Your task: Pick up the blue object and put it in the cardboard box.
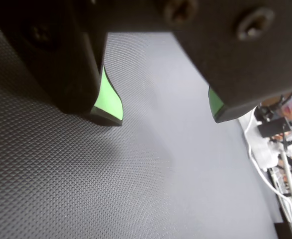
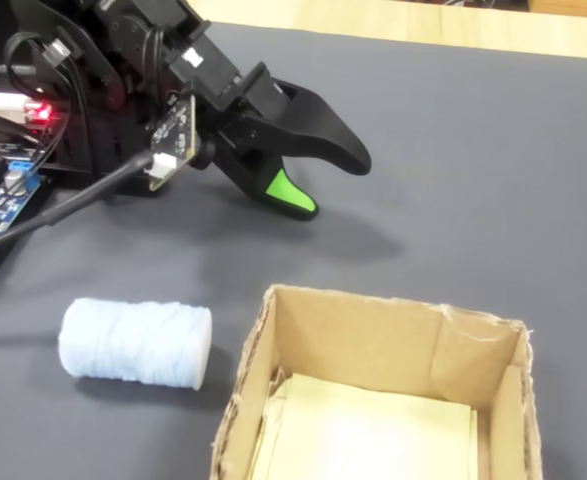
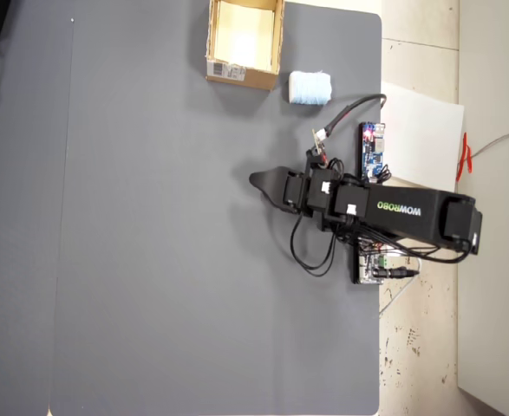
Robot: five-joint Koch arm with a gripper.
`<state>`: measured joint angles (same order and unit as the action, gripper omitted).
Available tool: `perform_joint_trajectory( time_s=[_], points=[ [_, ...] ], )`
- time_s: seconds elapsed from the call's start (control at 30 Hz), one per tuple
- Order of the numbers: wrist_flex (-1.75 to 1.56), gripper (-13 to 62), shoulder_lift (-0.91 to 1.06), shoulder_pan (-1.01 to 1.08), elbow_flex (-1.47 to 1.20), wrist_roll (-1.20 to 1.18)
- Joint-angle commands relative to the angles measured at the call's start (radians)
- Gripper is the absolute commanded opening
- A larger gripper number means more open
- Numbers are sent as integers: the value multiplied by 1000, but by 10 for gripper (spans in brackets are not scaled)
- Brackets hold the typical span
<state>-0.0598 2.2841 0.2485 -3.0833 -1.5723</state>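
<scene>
The blue object (image 2: 133, 343) is a pale light-blue soft roll lying on its side on the mat, just left of the cardboard box (image 2: 373, 335) in the fixed view. From overhead the blue object (image 3: 309, 87) lies right of the cardboard box (image 3: 237, 74), which shows a white label. My gripper (image 2: 331, 185) hovers low over the mat behind both, well apart from them. In the wrist view my gripper (image 1: 166, 115) is open, green pads facing each other, only bare mat between them. The overhead view shows my gripper (image 3: 260, 180) pointing left.
A dark grey textured mat (image 3: 150, 260) covers the table. The arm's base, a blue circuit board (image 3: 373, 152) with a red light and cables (image 3: 310, 251) sit at the mat's right edge overhead. White paper (image 3: 423, 130) lies beyond that edge.
</scene>
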Motion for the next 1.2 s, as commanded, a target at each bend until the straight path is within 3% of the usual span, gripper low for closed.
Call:
perform_joint_trajectory(
  time_s=[0.0, 1.17],
  points=[
    [114, 340, 84, 12, -35, 6],
    [48, 342, 84, 18, -35, -26]
  ],
)
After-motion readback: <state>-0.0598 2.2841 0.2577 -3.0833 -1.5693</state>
